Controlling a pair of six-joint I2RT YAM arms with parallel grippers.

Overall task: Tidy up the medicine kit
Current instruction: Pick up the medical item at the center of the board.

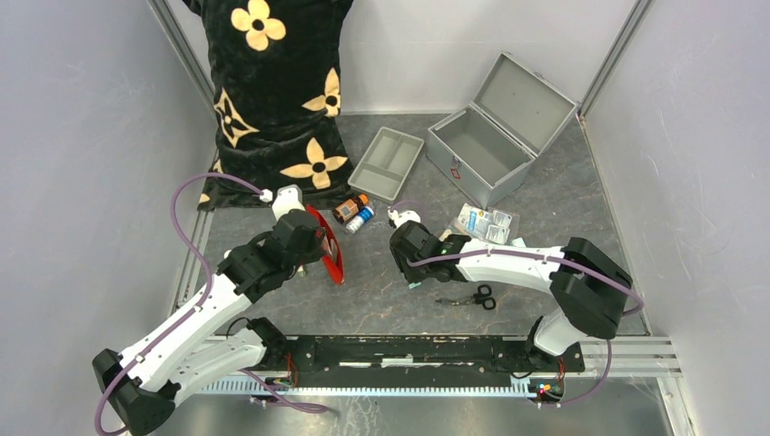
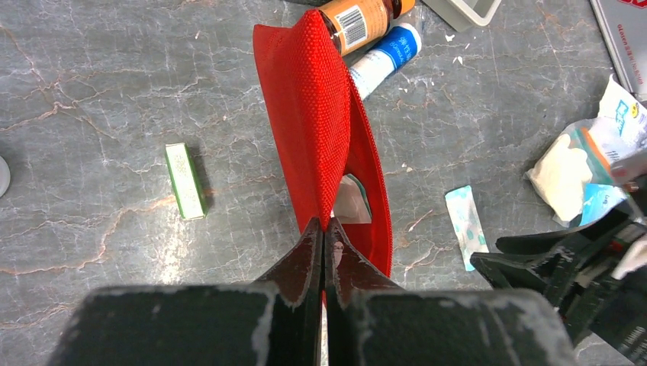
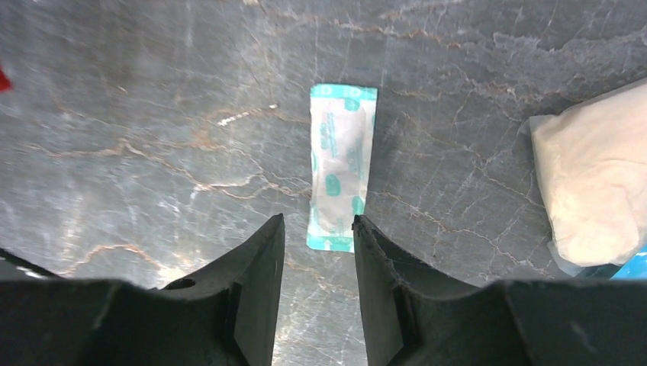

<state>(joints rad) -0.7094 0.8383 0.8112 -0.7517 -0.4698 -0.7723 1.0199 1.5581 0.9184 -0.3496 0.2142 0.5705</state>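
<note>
My left gripper [image 2: 324,226] is shut on the edge of a red zip pouch [image 2: 317,122], holding it up on edge with its mouth open; the pouch also shows in the top view [image 1: 329,243]. My right gripper [image 3: 317,223] is open over the table, its fingertips just short of a white and teal plaster packet [image 3: 339,174] that lies flat. The packet shows in the left wrist view [image 2: 466,226], to the right of the pouch. An orange bottle [image 2: 357,20] and a blue-capped white tube [image 2: 385,59] lie behind the pouch.
A small green box [image 2: 185,181] lies left of the pouch. A bag of white gauze [image 3: 587,183] lies right of the plaster. Scissors [image 1: 470,297] lie near the front. An open grey metal case [image 1: 495,132] and a grey tray [image 1: 387,162] stand at the back, beside a black flowered cushion [image 1: 272,100].
</note>
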